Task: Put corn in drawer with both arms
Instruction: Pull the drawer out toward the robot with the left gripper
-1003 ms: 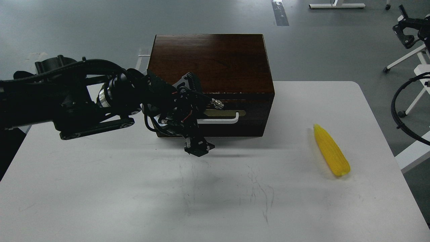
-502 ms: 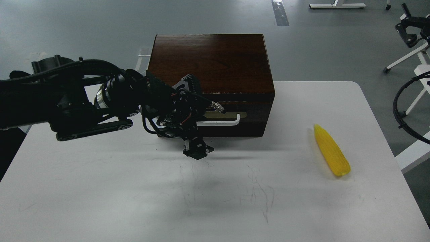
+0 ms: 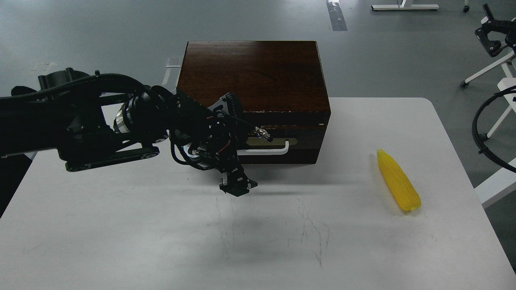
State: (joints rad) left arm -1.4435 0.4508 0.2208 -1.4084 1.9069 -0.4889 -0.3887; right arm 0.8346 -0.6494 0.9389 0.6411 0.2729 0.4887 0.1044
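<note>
While positioned at the desk [image 3: 121, 241] far edge, left of centre, left gripper [image 3: 238, 187] in front of drawer [image 3: 282, 139], beside its white handle [image 3: 266, 150]; finger spread not discernible. Corn [image 3: 398, 181] flat near right edge, well apart from drawer. Right gripper out of view.

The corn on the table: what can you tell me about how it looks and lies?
The corn is a bright yellow, tapered cob with ribbed rows of kernels; it looks like plastic. It lies flat on the white table, pointed end away from the camera, blunt end nearer. It sits alone, to the right of the wooden box, with nothing else touching it.
</note>
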